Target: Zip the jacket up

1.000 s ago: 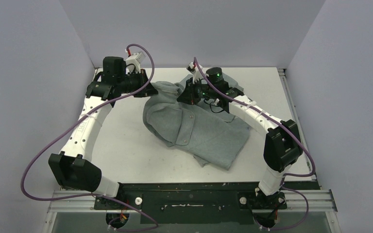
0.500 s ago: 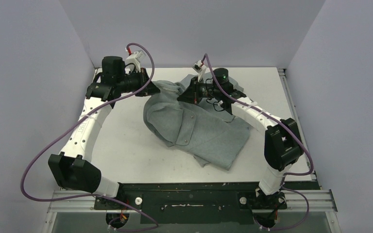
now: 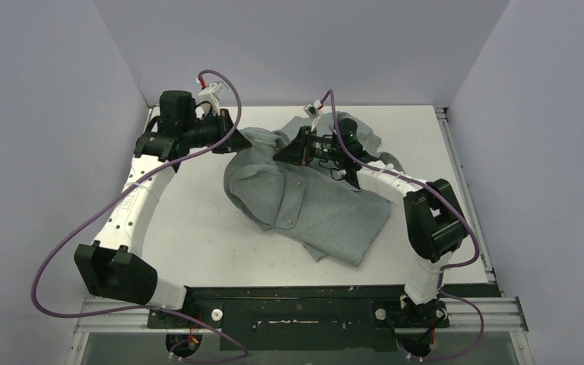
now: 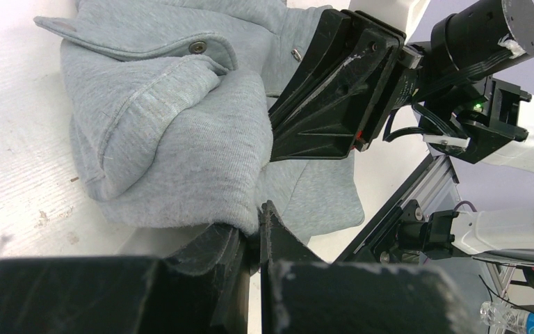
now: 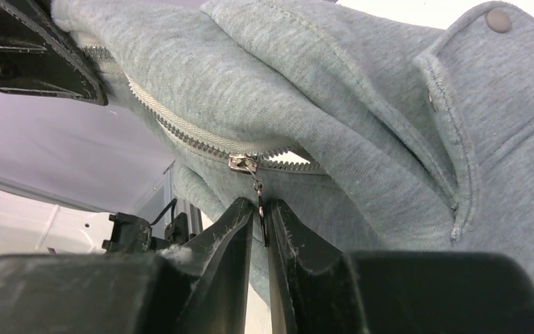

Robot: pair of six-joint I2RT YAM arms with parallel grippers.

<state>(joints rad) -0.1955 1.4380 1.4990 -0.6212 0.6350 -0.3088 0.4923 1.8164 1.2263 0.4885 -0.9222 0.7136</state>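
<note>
The grey jacket lies crumpled mid-table, its top end lifted between both grippers. My left gripper is shut on a thick fold of the jacket's edge; its tips pinch the fabric. My right gripper points left at the same bunch. In the right wrist view the pale zipper runs across the cloth, with its metal slider just above my right gripper. The thin pull tab hangs between the jaws, which stand a sliver apart.
The white table ends at grey walls on the left, back and right. A black rail with both arm bases runs along the near edge. Purple cables loop beside each arm. Metal snaps dot the jacket's flap.
The right arm's elbow shifted slightly inward and its wrist turned, the gripper staying almost in place at the jacket. Its jaws have parted a little around the pull tab. The left arm stayed still.
</note>
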